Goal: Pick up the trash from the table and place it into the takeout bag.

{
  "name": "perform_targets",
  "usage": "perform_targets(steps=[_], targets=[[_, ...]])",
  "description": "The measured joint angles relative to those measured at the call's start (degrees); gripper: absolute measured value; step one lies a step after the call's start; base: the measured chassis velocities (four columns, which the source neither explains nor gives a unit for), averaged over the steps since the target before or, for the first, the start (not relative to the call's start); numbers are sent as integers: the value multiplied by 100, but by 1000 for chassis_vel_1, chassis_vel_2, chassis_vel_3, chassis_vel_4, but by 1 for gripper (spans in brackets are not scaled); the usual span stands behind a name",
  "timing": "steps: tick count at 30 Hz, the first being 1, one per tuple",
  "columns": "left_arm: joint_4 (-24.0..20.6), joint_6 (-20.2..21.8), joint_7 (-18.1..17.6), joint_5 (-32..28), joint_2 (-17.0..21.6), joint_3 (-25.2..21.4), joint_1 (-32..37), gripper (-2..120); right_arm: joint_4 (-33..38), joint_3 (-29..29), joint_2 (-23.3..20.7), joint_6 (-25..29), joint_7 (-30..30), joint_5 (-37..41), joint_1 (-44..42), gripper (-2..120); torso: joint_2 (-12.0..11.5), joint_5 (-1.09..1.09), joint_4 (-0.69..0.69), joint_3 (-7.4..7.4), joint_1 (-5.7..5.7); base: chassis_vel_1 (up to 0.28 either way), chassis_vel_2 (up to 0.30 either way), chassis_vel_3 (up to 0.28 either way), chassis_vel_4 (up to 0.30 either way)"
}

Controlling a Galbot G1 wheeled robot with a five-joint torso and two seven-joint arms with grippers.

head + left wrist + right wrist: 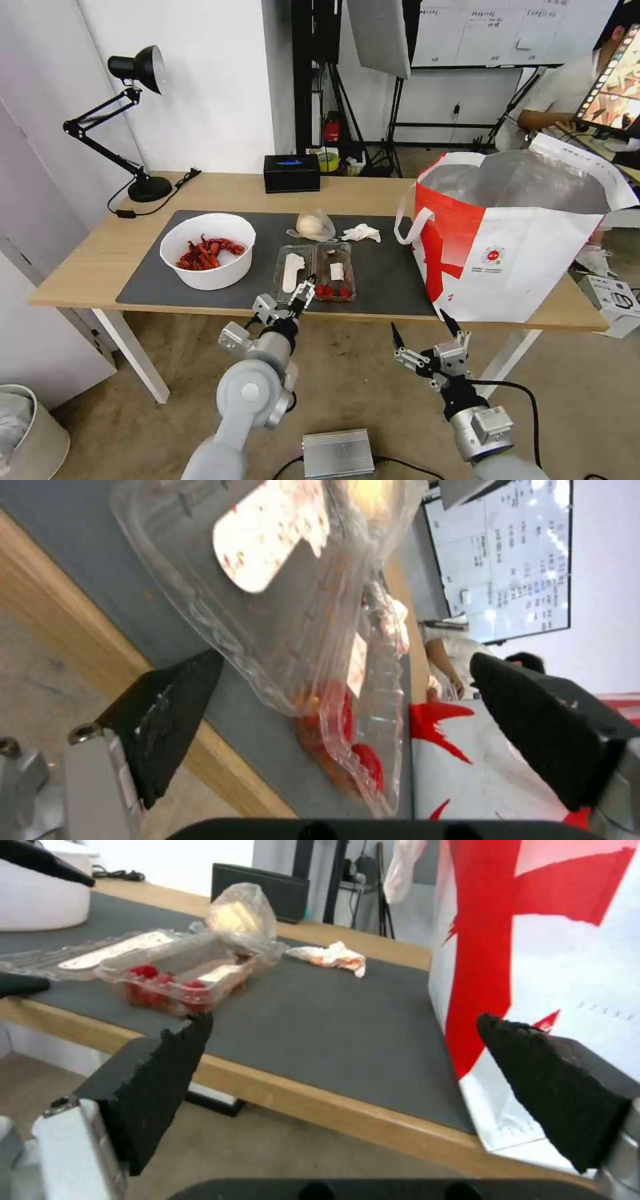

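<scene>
On the table (87, 260) lies an open clear clamshell box (315, 270) with red bits, at the dark mat's front edge. My left gripper (303, 292) is open at the box's near edge. In the left wrist view the box (287, 605) sits between the spread fingers of the left gripper (343, 680). A white bowl of red shells (208, 257) stands left of it. Behind the box are a clear bag with a beige lump (312, 225) and a crumpled tissue (361, 233). The takeout bag (513, 240) stands open at the right. My right gripper (427, 333) hangs open below the table's front edge, in front of the bag's left end.
A black rectangular box (291, 173) and a black desk lamp (137, 127) stand at the back of the table. On the floor are a pale bin (27, 433) at the left and a silver unit (337, 453) between my arms. A white carton (617, 300) sits right of the table.
</scene>
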Motion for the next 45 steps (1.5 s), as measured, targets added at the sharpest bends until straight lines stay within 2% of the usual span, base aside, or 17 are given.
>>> perform_targets(steps=[21, 33, 45], targets=[[-148, -86, 71, -131, -114, -37, 33, 100, -29, -39, 53, 55, 11, -55, -48, 100, 0, 0, 0, 0, 0, 0, 0, 0, 0], [-313, -112, 667, -73, -26, -58, 96, 100, -65, -64, 77, 66, 17, -85, -51, 100, 0, 0, -1, 0, 0, 0, 0, 0, 0], [-270, -104, 782, -64, 32, -29, 78, 100, -48, -62, 87, 66, 31, -94, -77, 100, 0, 0, -1, 0, 0, 0, 0, 0, 0]])
